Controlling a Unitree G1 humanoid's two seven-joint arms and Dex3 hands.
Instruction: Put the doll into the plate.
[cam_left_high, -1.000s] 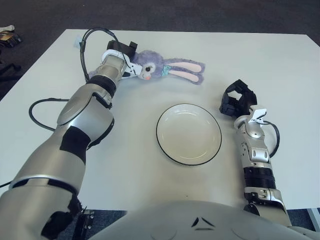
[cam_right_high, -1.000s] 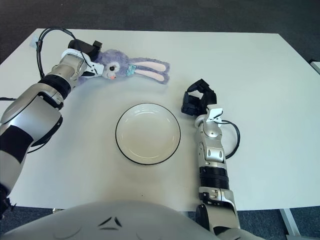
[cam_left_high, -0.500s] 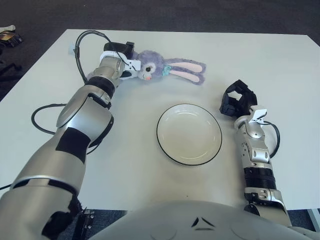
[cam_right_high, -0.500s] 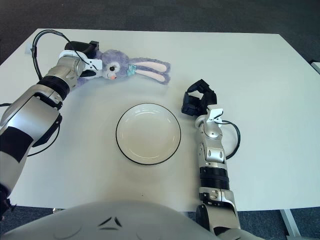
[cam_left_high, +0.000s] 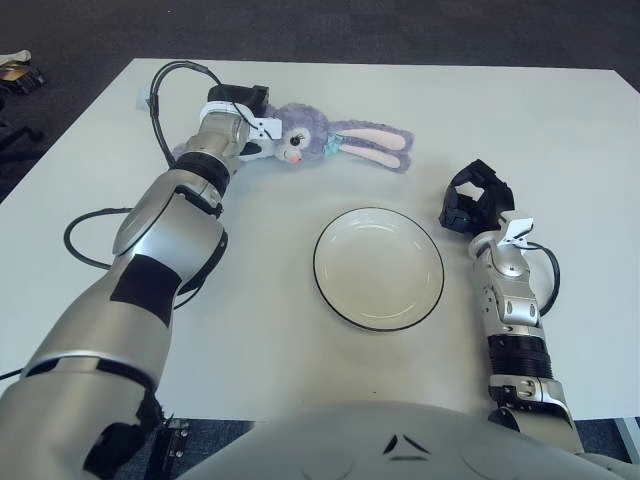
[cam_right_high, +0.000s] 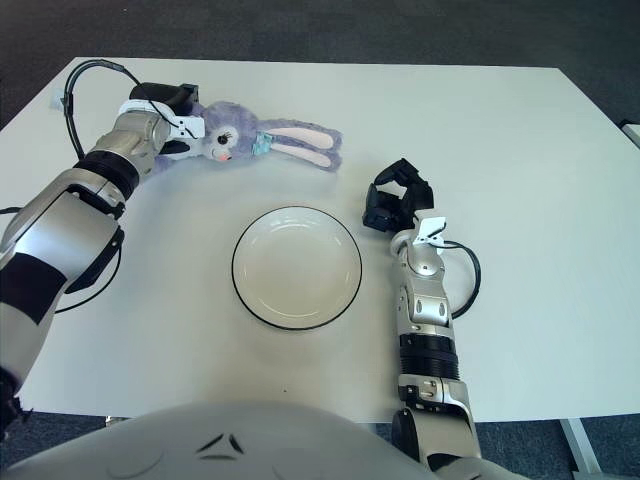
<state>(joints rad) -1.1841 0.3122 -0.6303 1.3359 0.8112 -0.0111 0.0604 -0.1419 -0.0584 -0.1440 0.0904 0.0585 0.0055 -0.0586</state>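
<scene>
We see the left robot hand (cam_left_high: 243, 120) at the far left of the white tabletop (cam_left_high: 560, 130), its arm stretched forward from the near-left corner. Its fingers are closed around the body end of the purple rabbit doll (cam_left_high: 325, 141). The doll lies on its side on the tabletop, with its head just beside the robot hand and its long pink-lined ears trailing to the right, away from the fingers. A black cable (cam_left_high: 160, 85) loops over the wrist of this arm.

We see the white plate (cam_left_high: 378, 268), rimmed in black, near the middle of the tabletop. It sits nearer to us than the doll and to the right of the left robot hand, well apart from both. Nothing lies in it.

The right robot hand (cam_left_high: 474, 198) shows just beside the plate, on its right. Its dark fingers are curled inward and hold nothing, and its forearm runs back toward the near edge.
</scene>
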